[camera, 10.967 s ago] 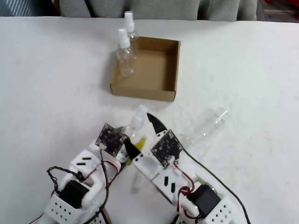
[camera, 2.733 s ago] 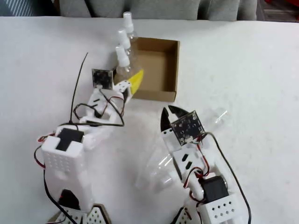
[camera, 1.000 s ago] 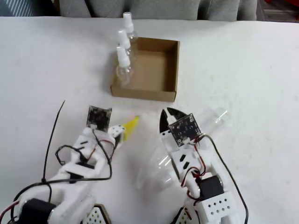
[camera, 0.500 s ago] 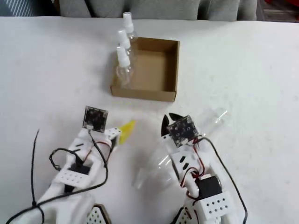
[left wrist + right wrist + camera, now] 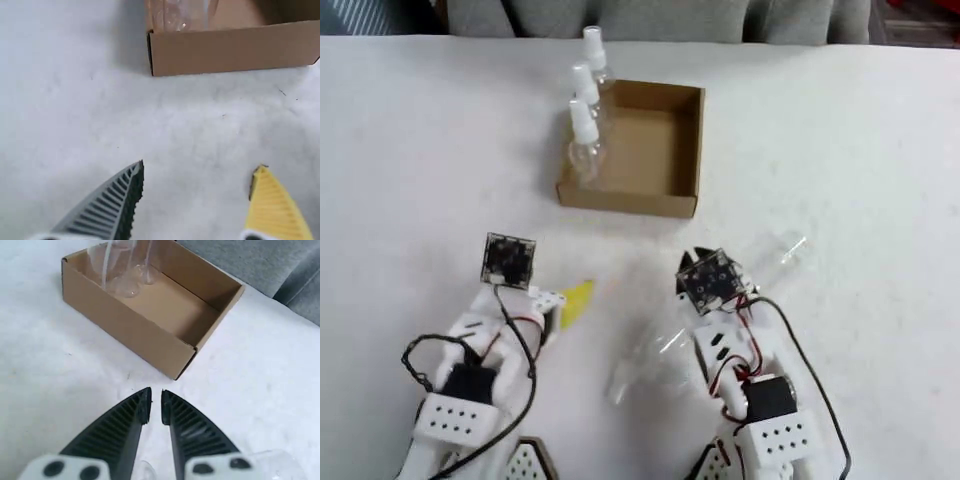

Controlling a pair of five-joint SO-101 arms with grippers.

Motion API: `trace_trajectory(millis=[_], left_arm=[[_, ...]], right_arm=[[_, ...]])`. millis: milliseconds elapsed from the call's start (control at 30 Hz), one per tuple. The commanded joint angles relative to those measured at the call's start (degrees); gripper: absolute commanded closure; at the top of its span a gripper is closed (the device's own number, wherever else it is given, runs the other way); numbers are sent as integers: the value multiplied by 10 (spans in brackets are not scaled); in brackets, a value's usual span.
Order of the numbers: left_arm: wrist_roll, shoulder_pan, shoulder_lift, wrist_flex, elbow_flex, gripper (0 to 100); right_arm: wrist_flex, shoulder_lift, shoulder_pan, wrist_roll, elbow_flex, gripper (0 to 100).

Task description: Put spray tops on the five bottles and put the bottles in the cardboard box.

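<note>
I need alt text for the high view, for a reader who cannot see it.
Three bottles with spray tops stand in a cardboard box along its left wall. In front, the left gripper is open and the right gripper nearly shut, both empty; two clear bottles lie on the table by the right arm.

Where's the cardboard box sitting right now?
In the high view, the cardboard box sits on the table toward its far edge, near the middle. Three spray-topped bottles stand along its left side.
</note>
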Motion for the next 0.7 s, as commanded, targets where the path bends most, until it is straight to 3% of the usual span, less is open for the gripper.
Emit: trace_trajectory(millis=[0,233,500,667], left_arm=[[-8,-5,-62,84,1,675],[-8,-7,-78,118,1,675],[-33,-7,-78,154,1,679],[-91,-7,-80,166,1,854]], right_arm=[[-6,-7,27,4,-2,981],[16,-8,91,3,4,982],[83,-8,100,-53,-35,981],[83,-8,100,-54,-35,981]])
